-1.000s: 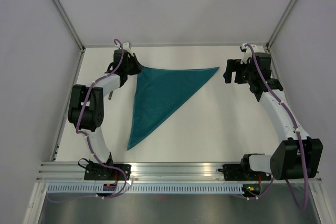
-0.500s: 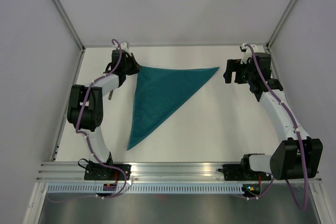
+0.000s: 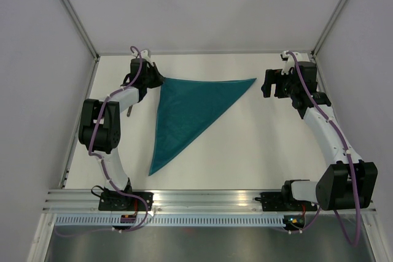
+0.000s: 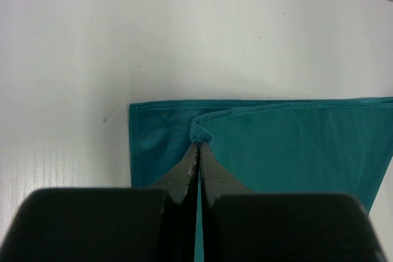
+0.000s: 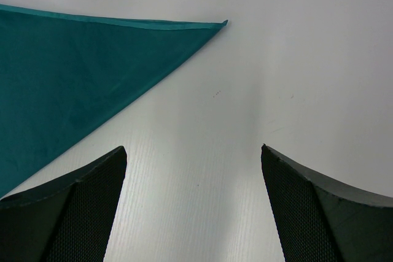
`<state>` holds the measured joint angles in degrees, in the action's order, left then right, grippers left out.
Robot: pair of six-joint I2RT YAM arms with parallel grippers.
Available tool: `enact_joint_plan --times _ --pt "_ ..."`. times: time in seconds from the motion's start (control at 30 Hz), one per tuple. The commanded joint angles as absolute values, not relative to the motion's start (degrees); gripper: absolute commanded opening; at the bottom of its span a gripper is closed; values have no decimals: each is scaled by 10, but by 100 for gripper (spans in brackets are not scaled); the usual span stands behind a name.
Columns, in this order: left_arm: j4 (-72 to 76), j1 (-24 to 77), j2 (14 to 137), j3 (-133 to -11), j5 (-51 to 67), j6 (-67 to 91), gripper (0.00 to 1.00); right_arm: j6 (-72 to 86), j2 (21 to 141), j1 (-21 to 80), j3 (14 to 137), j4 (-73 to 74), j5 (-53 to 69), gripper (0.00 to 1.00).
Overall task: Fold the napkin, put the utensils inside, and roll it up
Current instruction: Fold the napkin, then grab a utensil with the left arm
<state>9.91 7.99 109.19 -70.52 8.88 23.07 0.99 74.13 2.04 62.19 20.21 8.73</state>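
The teal-green triangular folded cloth napkin (image 3: 190, 105) lies on the white desk (image 3: 258, 139). Left fingers (image 4: 187, 173) pinch its top-layer corner; right fingers (image 5: 104, 173) stand apart near its tip. Tugging could unfold it.

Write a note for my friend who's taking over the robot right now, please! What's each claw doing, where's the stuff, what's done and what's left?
Left gripper: shut, pinching the top layer of the napkin at its far-left corner.
Right gripper: open, holding nothing, over bare table near the napkin's right tip.
Napkin: on the table, folded into a triangle.
Utensils: not clearly in view.
Done: the fold looks made, though the corner is not yet let go.
Left: lay the utensils inside, then roll it up.
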Motion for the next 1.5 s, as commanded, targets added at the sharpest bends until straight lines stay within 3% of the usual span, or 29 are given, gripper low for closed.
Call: enact_joint_plan --times 0.0,0.13,0.23,0.37,0.43,0.9,1.47 --pt "118 75 1102 -708 84 232 2 6 745 23 633 200 85 95" --pt "118 74 1103 -707 84 233 7 6 744 23 633 200 86 95" --pt "117 75 1101 -709 80 234 39 6 744 22 633 201 87 95" --pt "120 74 1093 -714 75 232 62 7 745 23 633 201 90 95" --pt "113 74 1079 -717 60 230 65 7 744 23 635 202 91 95" --pt "-50 68 958 -634 -156 236 67 11 734 37 637 208 116 94" --pt "-153 21 1033 -679 -190 203 65 11 748 43 635 217 130 92"
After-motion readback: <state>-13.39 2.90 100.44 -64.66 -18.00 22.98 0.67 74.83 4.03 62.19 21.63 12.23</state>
